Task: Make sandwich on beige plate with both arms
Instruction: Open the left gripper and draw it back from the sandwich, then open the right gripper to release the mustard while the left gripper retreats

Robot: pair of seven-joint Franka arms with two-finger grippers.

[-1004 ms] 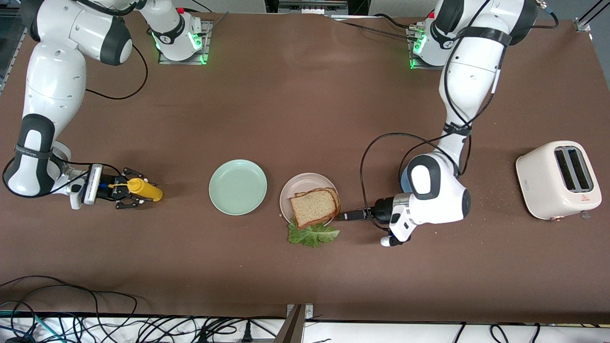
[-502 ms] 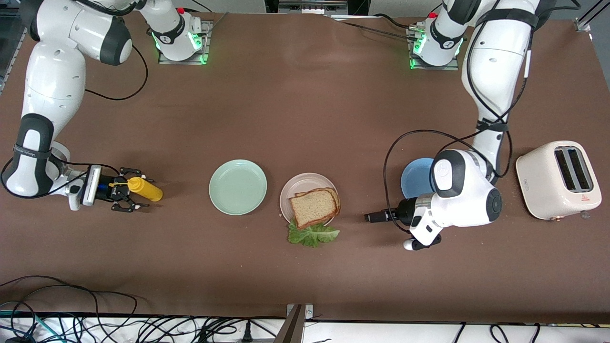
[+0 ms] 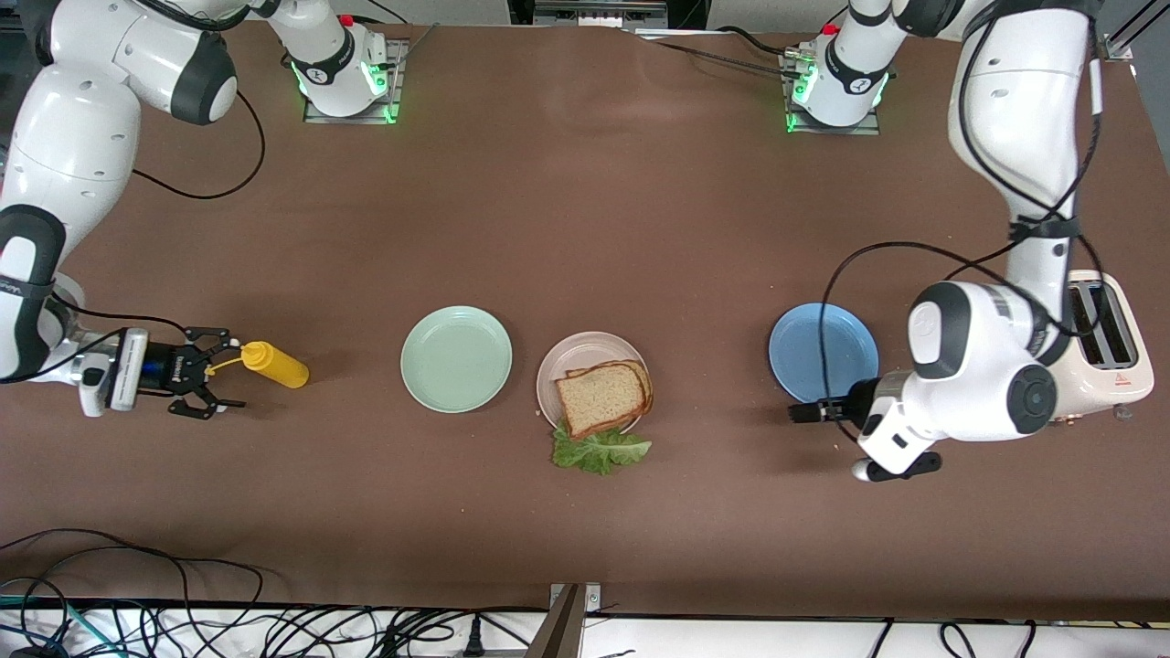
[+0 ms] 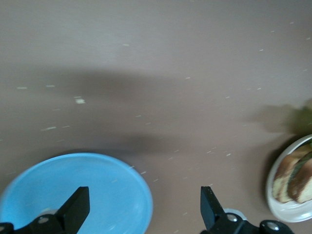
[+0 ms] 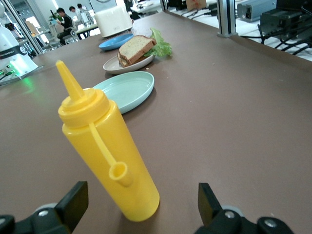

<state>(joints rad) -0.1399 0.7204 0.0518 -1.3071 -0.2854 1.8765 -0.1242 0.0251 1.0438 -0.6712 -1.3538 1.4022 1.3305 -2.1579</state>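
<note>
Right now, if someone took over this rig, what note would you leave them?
Right gripper: open, low over the table next to the upright yellow bottle, not holding it.
Left gripper: open, empty, rising well above the table over the blue plate's nearer rim.
Sandwich: on the beige plate, bread stacked, lettuce sticking out onto the table toward the camera.
Done: the sandwich looks assembled.
Left: apparently nothing but parking both arms.

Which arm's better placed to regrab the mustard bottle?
Right. The right gripper is open, level with the yellow squeeze bottle and aimed at it. The left gripper is open by the blue plate, the sandwich between.
</note>
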